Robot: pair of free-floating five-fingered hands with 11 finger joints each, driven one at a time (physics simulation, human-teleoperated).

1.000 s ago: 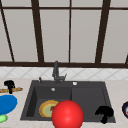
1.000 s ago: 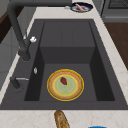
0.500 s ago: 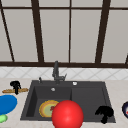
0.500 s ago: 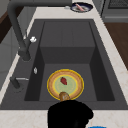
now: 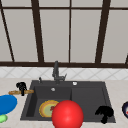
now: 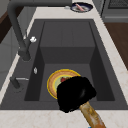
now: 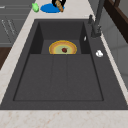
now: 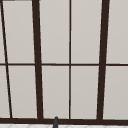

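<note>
My left hand [image 5: 21,86] is shut on a brown, baguette-like stick [image 5: 15,92] that lies level above the counter left of the sink. In the left side view that hand [image 6: 75,93] hangs over the sink's near edge, and the stick [image 6: 92,117] runs out behind it. In the right side view the hand [image 7: 62,2] and stick [image 7: 59,6] sit above the blue plate [image 7: 48,8]. A yellow plate [image 5: 47,108] with a small red piece on it lies in the left basin. My right hand [image 5: 104,113] hovers open over the sink's front right corner.
A big red ball [image 5: 67,115] blocks the front view of the sink's front edge. A blue plate [image 5: 6,103] and a green item [image 5: 2,118] lie on the left counter, and a dark dish [image 5: 125,109] on the right. The faucet [image 5: 56,72] rises behind the black sink [image 5: 87,97].
My left hand has carried the stick to the right, toward the sink, and come into the left side view over the sink's near edge. The right hand has not moved.
</note>
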